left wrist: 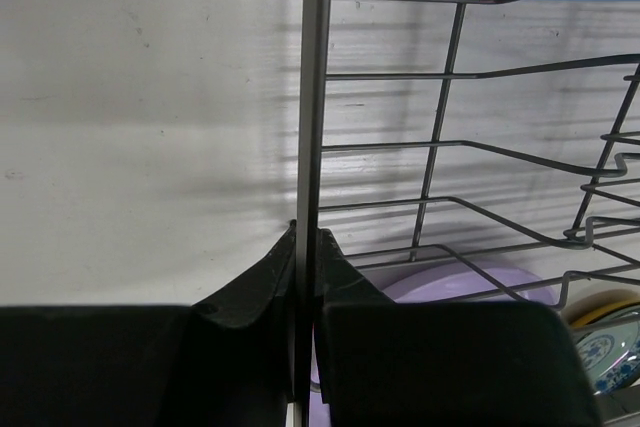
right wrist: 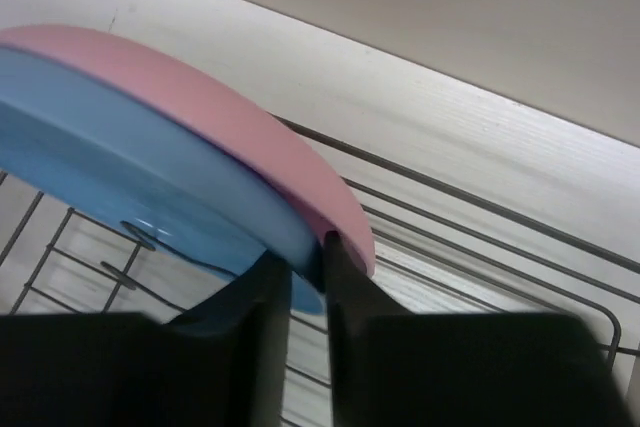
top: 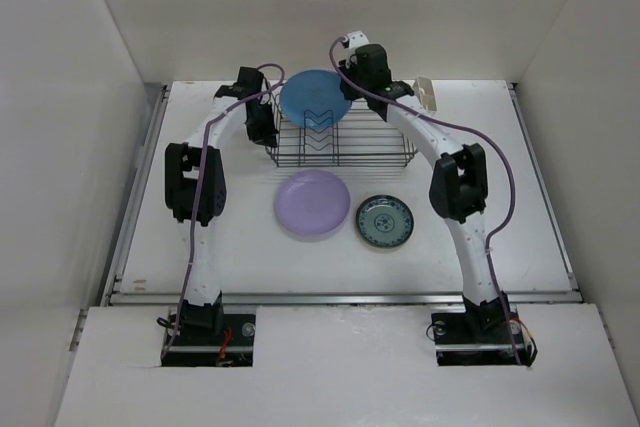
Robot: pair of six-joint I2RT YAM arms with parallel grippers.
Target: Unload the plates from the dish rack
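Left arm: left gripper (left wrist: pixel 308 237) is clamped tight on the grey rim wire (left wrist: pixel 315 97) along the left side of the rectangular dark wire dish rack (top: pixel 340 157), with no gap between the fingers beyond the wire. I read this as bracing the rack, not picking.

Centre, white table (top: pixel 260 262): a large plain lavender round plate (top: pixel 312 203) lies flat just in front of the rack. Just right of it, close but apart, is a smaller teal patterned round plate (top: pixel 384 222), also flat. Both are out, as is a golden-yellow plate under the teal one, so I count three unloaded.

Far end of the rack: a large plain blue round plate (top: pixel 314 95) stands on edge, tilted. The right wrist view shows a plain pink round plate (right wrist: pixel 250 127) directly behind it and close against it. The top view hides the pink one.

Right arm: right gripper (right wrist: pixel 303 252) is pinched nearly closed on the blue plate's rim, one finger on each face. The rear finger appears slipped between blue and pink. I cannot tell whether the blue plate has left its slot yet.

Far right: a small beige cutlery holder (top: pixel 428 95) sits at the rack's right end.

Tally: blue is in hand as the fourth plate and pink comes after it. I can find the golden-yellow plate only by its rim in the left wrist view. My judgement is roughly halfway.
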